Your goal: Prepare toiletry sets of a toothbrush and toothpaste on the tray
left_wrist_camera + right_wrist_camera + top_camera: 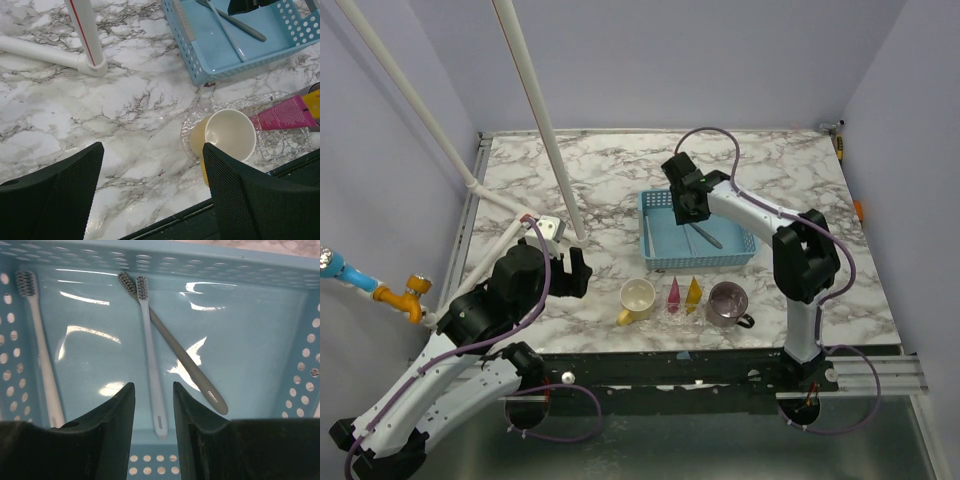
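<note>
A pink tube (673, 293) and a yellow tube (693, 290) lie side by side on a clear glass tray (682, 311) near the front edge. The pink tube (285, 114) and the tray (280, 144) also show in the left wrist view. A grey toothbrush (175, 347) and a pale blue toothbrush (150, 365) lie crossed in a blue basket (260, 355), with a third pale brush (42, 355) at its left. My right gripper (153, 387) is open just above the pale blue brush's handle. My left gripper (152, 150) is open and empty over bare marble.
A yellow mug (638, 298) stands on the tray's left end and a translucent purple mug (727, 303) at its right. The blue basket (698, 258) sits behind them. White pipes (535, 110) slant over the left of the table.
</note>
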`<state>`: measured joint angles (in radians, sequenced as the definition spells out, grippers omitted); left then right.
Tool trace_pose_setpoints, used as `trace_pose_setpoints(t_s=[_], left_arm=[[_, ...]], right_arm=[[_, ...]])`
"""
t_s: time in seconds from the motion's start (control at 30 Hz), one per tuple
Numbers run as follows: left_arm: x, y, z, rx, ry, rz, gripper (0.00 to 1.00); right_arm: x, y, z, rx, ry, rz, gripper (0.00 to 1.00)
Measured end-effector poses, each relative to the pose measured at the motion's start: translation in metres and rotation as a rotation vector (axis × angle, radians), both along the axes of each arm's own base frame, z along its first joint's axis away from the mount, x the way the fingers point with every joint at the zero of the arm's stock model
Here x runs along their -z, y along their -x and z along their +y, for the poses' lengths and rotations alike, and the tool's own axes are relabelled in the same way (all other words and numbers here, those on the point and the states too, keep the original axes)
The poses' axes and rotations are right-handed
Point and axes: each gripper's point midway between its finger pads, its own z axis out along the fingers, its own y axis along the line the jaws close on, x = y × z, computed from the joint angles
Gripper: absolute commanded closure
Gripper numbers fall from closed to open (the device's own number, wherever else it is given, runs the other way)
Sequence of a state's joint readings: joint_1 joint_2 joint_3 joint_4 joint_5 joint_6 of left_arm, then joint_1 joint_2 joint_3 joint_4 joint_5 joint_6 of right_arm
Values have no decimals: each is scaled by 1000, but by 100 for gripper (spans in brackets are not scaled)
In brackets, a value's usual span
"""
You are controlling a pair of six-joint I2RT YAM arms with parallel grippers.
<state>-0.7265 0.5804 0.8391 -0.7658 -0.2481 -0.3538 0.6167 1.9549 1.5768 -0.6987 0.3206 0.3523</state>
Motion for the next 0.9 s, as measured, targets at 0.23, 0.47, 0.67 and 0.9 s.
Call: trace_pose_setpoints(t_s=[0.23,0.47,0.67,0.9], left_arm=[[0,0,0,0,1,-1,19],[0,0,0,0,0,-1,19],[0,0,0,0,1,-1,19],[0,0,0,0,0,-2,19]], right_arm=[[37,-3,-4,3,19,75,63],[53,-3,-3,1,22,108,64],[51,-8,-5,9,13,103,64],[58,-9,-7,13,8,119,64]])
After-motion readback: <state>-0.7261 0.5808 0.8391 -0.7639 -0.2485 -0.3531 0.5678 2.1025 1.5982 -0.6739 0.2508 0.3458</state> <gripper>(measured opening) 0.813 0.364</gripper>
